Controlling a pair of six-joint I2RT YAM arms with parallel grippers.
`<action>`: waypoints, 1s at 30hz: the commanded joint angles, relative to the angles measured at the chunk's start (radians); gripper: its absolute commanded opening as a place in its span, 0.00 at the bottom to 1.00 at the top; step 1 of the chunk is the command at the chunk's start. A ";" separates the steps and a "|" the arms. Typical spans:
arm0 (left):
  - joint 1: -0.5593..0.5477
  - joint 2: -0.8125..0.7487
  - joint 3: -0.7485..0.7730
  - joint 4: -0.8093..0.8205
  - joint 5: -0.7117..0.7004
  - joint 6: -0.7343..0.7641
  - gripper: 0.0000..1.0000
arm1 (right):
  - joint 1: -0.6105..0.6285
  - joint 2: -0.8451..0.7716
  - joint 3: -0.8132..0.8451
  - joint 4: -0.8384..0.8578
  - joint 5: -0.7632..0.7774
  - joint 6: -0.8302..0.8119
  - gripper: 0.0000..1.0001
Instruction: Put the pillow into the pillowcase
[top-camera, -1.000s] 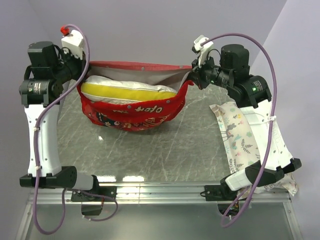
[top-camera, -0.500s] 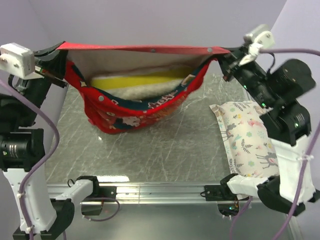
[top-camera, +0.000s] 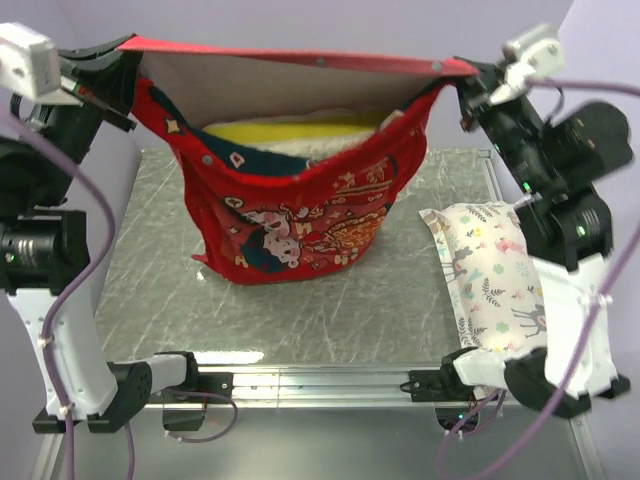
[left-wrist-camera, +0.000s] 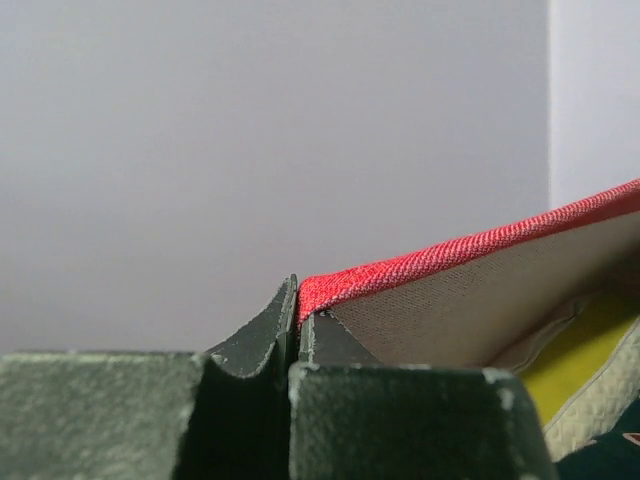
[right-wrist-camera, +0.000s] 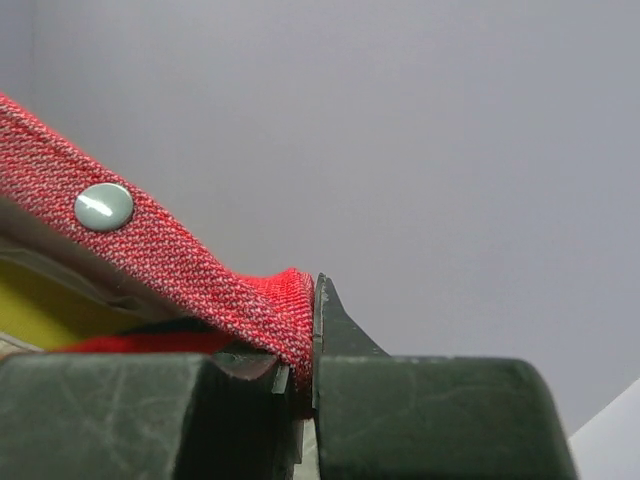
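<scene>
The red pillowcase (top-camera: 300, 220) hangs high above the table with its mouth upward, the cartoon couple facing me. My left gripper (top-camera: 128, 55) is shut on its top left corner and my right gripper (top-camera: 458, 80) is shut on its top right corner. Inside the open mouth lies the pillow (top-camera: 290, 135), of which only a yellow strip and a little white show. In the left wrist view the fingertips (left-wrist-camera: 285, 315) pinch the red hem (left-wrist-camera: 450, 255). The right wrist view has the red hem (right-wrist-camera: 200, 265), with a metal snap, clamped between the jaws.
A white floral animal-print pillow (top-camera: 490, 275) lies on the right side of the grey marble table (top-camera: 140, 290), partly under the right arm. The arm bases sit on the rail at the near edge. A lilac wall stands behind.
Both arms have lifted the pillowcase's mouth higher and pulled it taut. The case now hangs deeper and upright, and the pillow has sunk further into it.
</scene>
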 joint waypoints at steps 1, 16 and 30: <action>0.086 -0.057 0.026 0.176 -0.369 0.017 0.01 | -0.112 -0.180 -0.004 0.241 0.338 0.031 0.00; 0.086 0.227 -0.085 0.222 -0.228 -0.124 0.00 | -0.118 0.209 0.086 0.207 0.315 0.051 0.00; 0.330 0.531 0.240 0.721 -0.309 -0.503 0.01 | -0.172 0.329 0.466 0.664 0.410 0.112 0.00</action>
